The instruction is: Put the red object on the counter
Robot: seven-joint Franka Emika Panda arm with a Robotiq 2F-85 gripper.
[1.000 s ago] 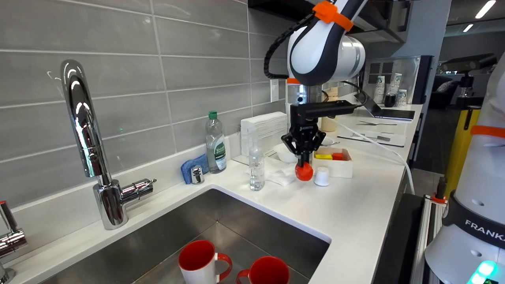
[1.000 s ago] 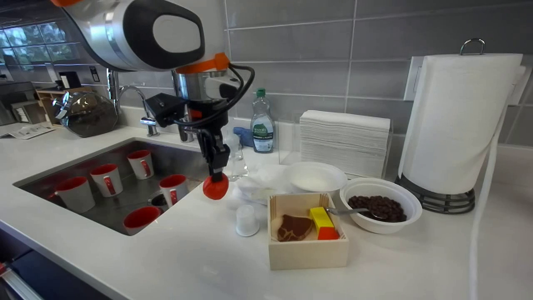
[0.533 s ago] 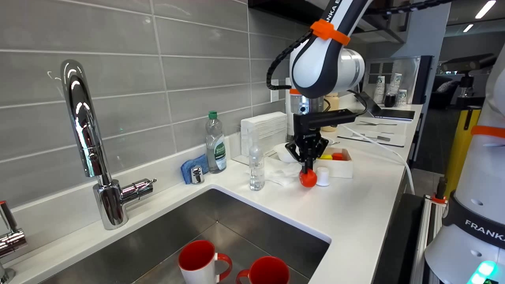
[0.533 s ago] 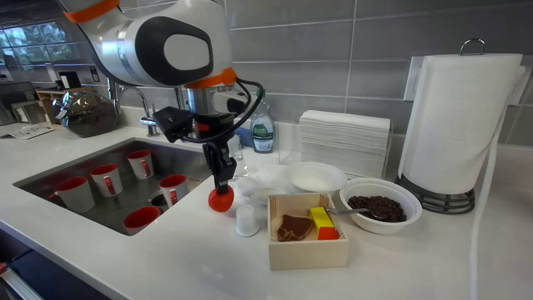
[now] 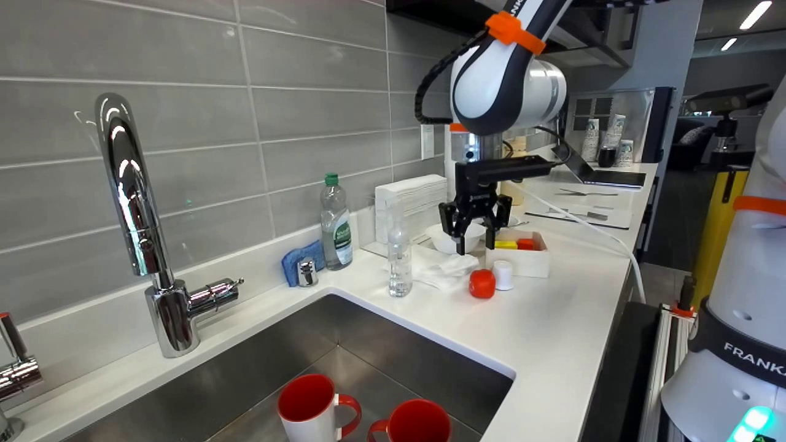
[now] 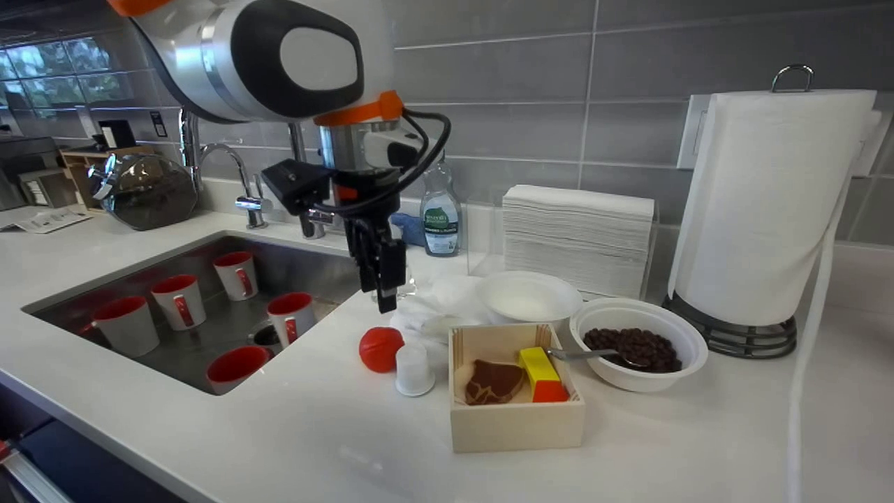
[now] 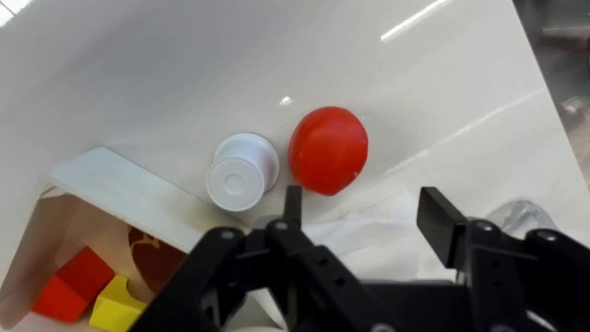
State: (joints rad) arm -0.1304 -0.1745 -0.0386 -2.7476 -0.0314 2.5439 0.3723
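Observation:
The red object (image 5: 482, 283), small and roundish, rests on the white counter (image 5: 540, 344); both exterior views show it there. In the wrist view the red object (image 7: 328, 151) lies close beside a small white cup (image 7: 242, 173) that stands upside down. Above and slightly behind it hangs my gripper (image 5: 474, 244), its two black fingers spread apart. Nothing sits between the fingertips in the wrist view, where only white paper shows through the gap. The gripper is not touching the red object.
A wooden box (image 6: 517, 429) with toy food stands near the small cup. Behind are a white bowl (image 6: 531, 297), a bowl of beans (image 6: 635, 377), crumpled paper (image 5: 442, 270) and a clear bottle (image 5: 399, 270). The steel sink (image 5: 417, 362) with red-and-white mugs opens nearby.
The gripper came down with the red object in its fingers, then let go and rose. The red object now lies on the counter, and the fingers have spread.

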